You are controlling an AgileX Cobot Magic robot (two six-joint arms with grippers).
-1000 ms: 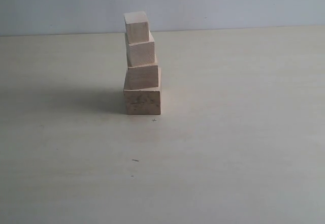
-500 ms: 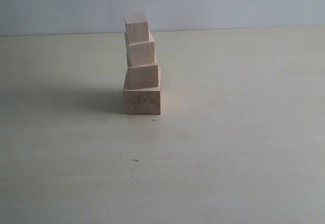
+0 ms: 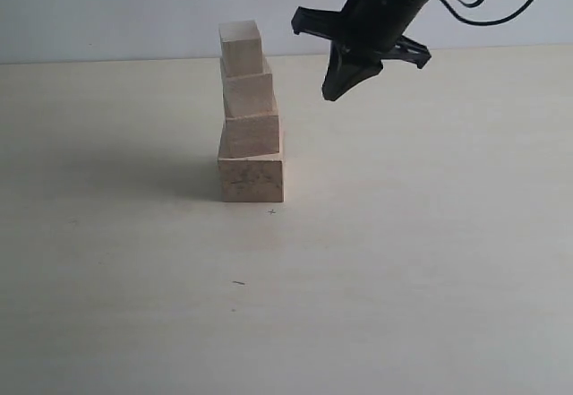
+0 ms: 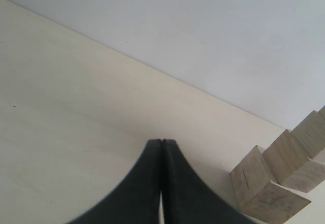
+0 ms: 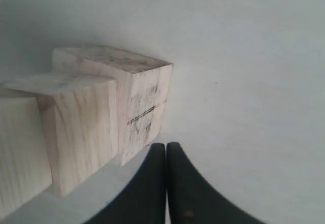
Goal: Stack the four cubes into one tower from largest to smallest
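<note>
The four cubes stand as one tower on the table: the largest cube (image 3: pixel 252 180) at the bottom, the second (image 3: pixel 251 135) and third (image 3: pixel 248 95) above it, and the smallest (image 3: pixel 241 47) on top, each slightly offset. My right gripper (image 3: pixel 330 96) hangs shut and empty to the right of the tower at about the third cube's height, not touching it. Its wrist view shows the shut tips (image 5: pixel 165 145) beside the largest cube (image 5: pixel 144 102). My left gripper (image 4: pixel 161 141) is shut and empty, away from the tower (image 4: pixel 266 191), and is out of the exterior view.
The pale table (image 3: pixel 403 261) spreads wide around the tower. A light wall (image 3: pixel 107 10) rises behind its far edge. The right arm's black cables (image 3: pixel 474 5) loop at the top right.
The right arm has come down into the exterior view beside the tower; half a second ago no arm showed. The tower has not moved.
</note>
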